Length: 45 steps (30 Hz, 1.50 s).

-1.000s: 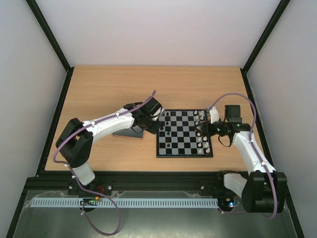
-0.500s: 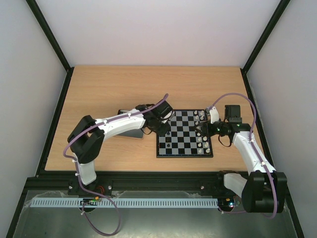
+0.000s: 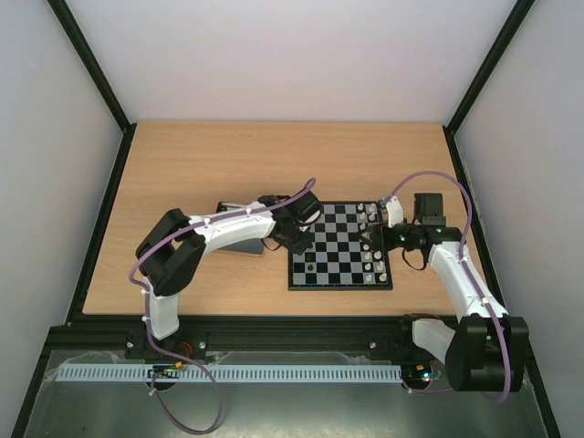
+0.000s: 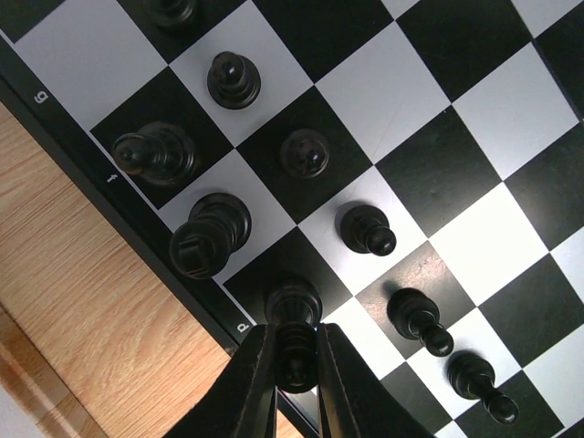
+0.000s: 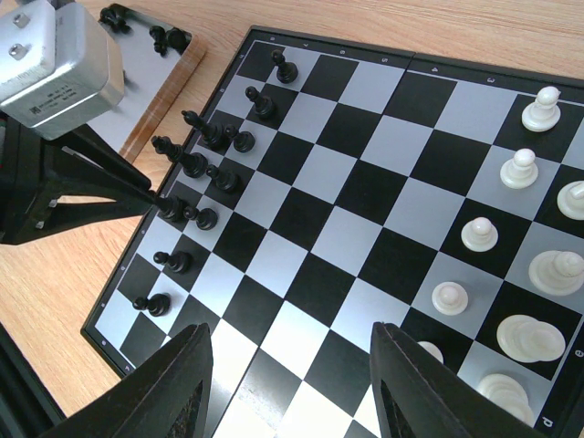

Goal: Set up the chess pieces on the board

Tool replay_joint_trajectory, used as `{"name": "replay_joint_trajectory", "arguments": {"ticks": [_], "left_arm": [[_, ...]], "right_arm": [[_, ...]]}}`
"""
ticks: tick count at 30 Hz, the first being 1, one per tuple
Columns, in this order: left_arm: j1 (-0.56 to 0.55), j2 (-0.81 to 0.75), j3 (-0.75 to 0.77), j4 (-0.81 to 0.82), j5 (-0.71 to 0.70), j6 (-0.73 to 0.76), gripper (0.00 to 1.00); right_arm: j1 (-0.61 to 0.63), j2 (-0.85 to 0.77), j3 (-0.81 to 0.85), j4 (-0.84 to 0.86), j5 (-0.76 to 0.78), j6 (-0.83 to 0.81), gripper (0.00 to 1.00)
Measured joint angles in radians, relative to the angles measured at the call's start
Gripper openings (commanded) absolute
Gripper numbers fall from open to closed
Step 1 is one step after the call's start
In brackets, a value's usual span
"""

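The board lies between the two arms. Black chess pieces stand in its two left columns, and white ones stand on its right side. My left gripper is shut on a black chess piece. The piece's base is over a black square at the board's left edge. From the right wrist view, that gripper's fingers reach this piece from the left. My right gripper hangs open and empty above the board's right half.
A shiny grey tray lies on the wooden table just left of the board, with a few black pieces on it. The left arm stretches across the tray. Rows of white pieces stand beneath the right wrist.
The left arm has moved slightly right at the board's left edge. The right arm has not moved.
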Motion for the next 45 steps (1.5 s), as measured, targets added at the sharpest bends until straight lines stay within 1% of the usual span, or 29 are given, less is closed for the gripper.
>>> {"name": "replay_joint_trajectory", "arguments": {"ticks": [3,8,18,23,26,32,35,42,45], "left_arm": [[-0.003,0.005,0.001,0.0,-0.004,0.0,0.13],[-0.003,0.008,0.007,-0.002,-0.008,-0.001,0.17],[-0.003,0.011,0.014,-0.018,-0.015,-0.005,0.29],[-0.003,0.0,0.014,-0.044,-0.019,-0.009,0.31],[-0.003,-0.034,0.014,-0.055,-0.022,-0.012,0.34],[0.021,-0.171,-0.015,-0.051,-0.034,-0.018,0.34],[0.068,-0.24,-0.066,-0.04,-0.037,-0.023,0.34],[0.269,-0.335,-0.216,-0.006,-0.041,-0.042,0.34],[0.35,-0.354,-0.251,0.002,-0.041,-0.061,0.31]], "right_arm": [[0.0,0.0,0.0,0.0,0.0,0.0,0.48],[0.0,0.0,0.0,0.0,0.0,0.0,0.48],[0.0,0.0,0.0,0.0,0.0,0.0,0.48],[0.0,0.0,0.0,0.0,-0.001,0.0,0.48],[0.0,0.0,0.0,0.0,-0.002,0.0,0.48],[0.0,0.0,0.0,0.0,-0.003,0.0,0.48],[0.0,0.0,0.0,0.0,-0.003,0.0,0.48],[0.0,0.0,0.0,0.0,-0.004,0.0,0.48],[0.0,-0.006,0.0,0.0,-0.005,0.0,0.48]]}}
